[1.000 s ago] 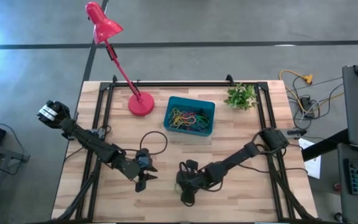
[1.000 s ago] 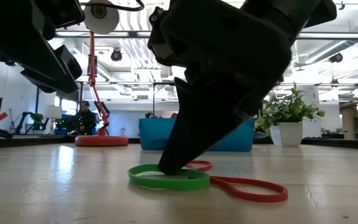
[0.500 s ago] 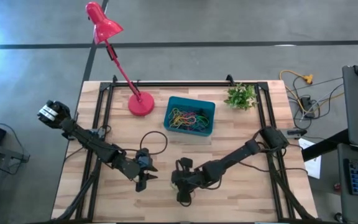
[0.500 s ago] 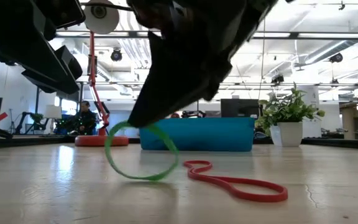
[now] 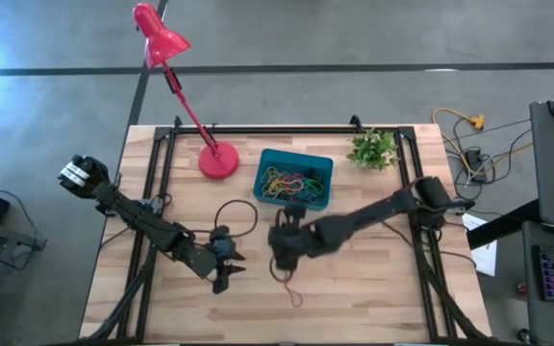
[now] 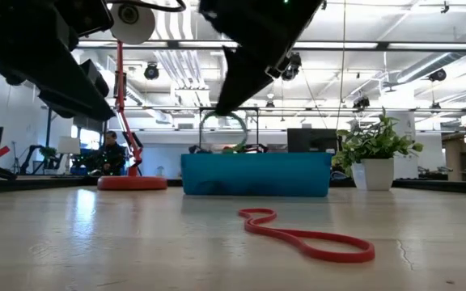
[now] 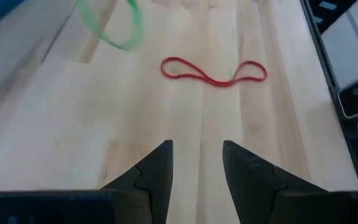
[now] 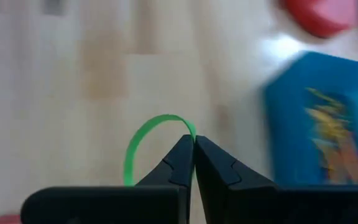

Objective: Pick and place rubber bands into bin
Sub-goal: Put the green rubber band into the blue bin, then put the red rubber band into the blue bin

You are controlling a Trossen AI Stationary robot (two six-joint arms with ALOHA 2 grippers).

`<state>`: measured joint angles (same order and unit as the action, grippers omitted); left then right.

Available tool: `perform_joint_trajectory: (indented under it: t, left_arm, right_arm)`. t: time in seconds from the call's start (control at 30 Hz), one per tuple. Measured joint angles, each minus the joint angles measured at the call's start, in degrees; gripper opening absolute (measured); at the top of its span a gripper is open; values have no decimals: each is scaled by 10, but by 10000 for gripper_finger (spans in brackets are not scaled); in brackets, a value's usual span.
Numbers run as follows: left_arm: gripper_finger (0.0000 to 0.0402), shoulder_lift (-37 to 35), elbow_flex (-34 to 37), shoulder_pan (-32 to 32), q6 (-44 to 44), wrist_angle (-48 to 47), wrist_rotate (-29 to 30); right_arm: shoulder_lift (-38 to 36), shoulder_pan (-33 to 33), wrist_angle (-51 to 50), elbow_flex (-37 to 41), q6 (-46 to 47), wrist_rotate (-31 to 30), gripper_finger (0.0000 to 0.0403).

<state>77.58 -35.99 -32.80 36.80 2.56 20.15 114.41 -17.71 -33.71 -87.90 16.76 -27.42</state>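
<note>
Left pincer (image 5: 227,277) is being held low over the desk (image 5: 373,279) at front-left, fingers (image 7: 157,168) parted by a narrow gap, nothing being gripped between them. A black cable loop (image 5: 237,219) is lying on the desk just behind it. Red lamp base (image 5: 218,160) is sitting at the back-left of the desk, lamp arm leaning away toward the back-left. A red rubber band (image 6: 306,236) is lying flat on the desk in front of the bin, stretched into a long wavy loop; it is also being seen in the left wrist view (image 7: 214,72), ahead of the left fingers, and from above (image 5: 290,288) it is sitting just in front of the right pincer. Right pincer (image 5: 284,258) is being held raised above the desk, near the front wall of the bin, fingers pinched shut on a green rubber band (image 8: 148,144); the band is hanging as an open loop from the fingertips, clear of the desk, and in the low view (image 6: 223,129) it is showing above the bin's rim line. The bin (image 5: 325,195) is sitting at centre-back of the desk, with a tangle of mixed-colour rubber bands (image 5: 292,183) lying inside. A potted plant (image 5: 373,149) is standing to the right of the bin, near the back edge. A person (image 6: 110,153) is being seen seated far back in the room.
</note>
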Motion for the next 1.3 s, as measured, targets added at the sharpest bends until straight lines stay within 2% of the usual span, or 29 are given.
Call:
perform_joint_trajectory:
  t: [0.13,0.47,0.7,1.03,1.13,1.3]
  left_arm:
    - [124,0,0,0,3,2,16]
    - [124,0,0,0,19,15,19]
    - [124,0,0,0,34,16,29]
    - [124,3,0,1,34,16,73]
    - [124,12,0,1,34,16,84]
    - [124,31,0,1,34,20,88]
  right_arm:
    - [-22,49,-43,1,-19,-25,8]
    - [-52,206,-79,4,-54,-23,8]
    - [-56,295,-79,4,-63,50,9]
    - [-56,349,-76,4,-39,145,13]
    - [-56,352,-73,5,-39,172,33]
    - [-56,352,-73,5,-36,175,86]
